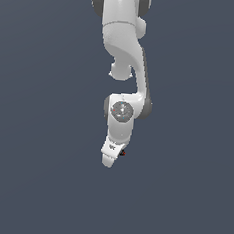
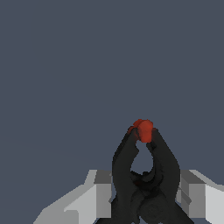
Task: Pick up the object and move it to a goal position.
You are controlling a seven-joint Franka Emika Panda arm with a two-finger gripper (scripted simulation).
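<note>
Below the arm (image 1: 126,49) in the exterior view, the gripper (image 1: 110,161) hangs near the middle of the scene, pointing down over a plain grey surface (image 1: 33,182). The object (image 1: 123,152) shows only as a tiny dark speck with a red dot at the gripper's edge, on the exterior view's right. Whether it rests on the surface or is raised cannot be told; no goal marker is visible.

Close to the wrist camera, the object (image 2: 144,179) fills the space between the two pale fingers (image 2: 94,197): a black, looped shape with a red-orange tip (image 2: 143,129) pointing away from the camera. The fingers sit against its sides, so the gripper looks clenched on the object.

Judging from this, the grasp step seems done and the carry is in hand. The next move calls for a steady transfer toward the goal without loosening the grip.
</note>
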